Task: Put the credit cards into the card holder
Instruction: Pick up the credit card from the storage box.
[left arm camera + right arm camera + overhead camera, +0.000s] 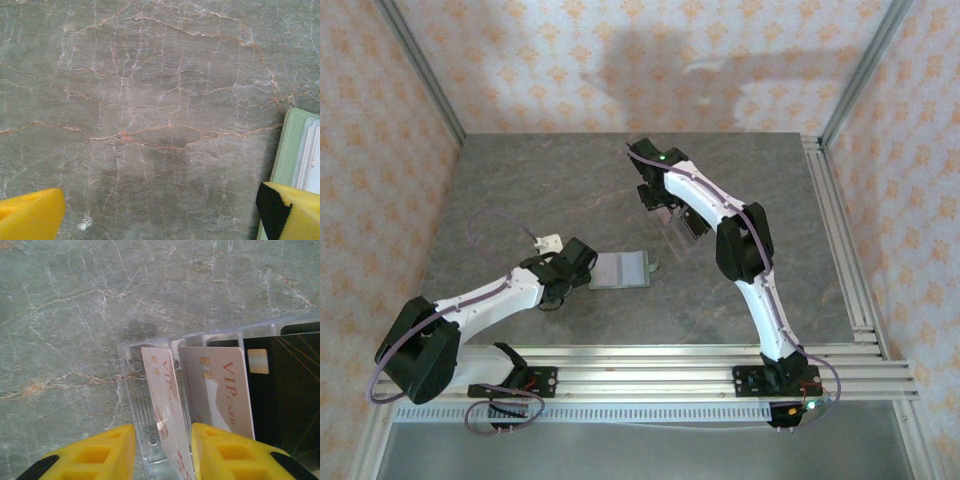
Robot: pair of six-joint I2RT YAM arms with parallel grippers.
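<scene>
Two pale credit cards marked VIP stand on edge in a clear plastic tray [131,365]. My right gripper [163,430] is closing, its yellow fingers either side of the end card [161,385] and the tray's end wall, close to both. The second card [222,390] stands one slot further right. The sage-green card holder [620,268] lies flat mid-table with its tab on the right; its green edge and paler inside [295,150] show at the right of the left wrist view. My left gripper [160,200] hangs wide open over bare table, its right finger [290,212] over the holder's corner.
Black cards [290,390] fill the tray's slots to the right of the pale ones. The tray [675,232] sits behind the holder, under the right arm. Aluminium rails [840,220] run along the table's right and near edges; patterned walls close the back and sides.
</scene>
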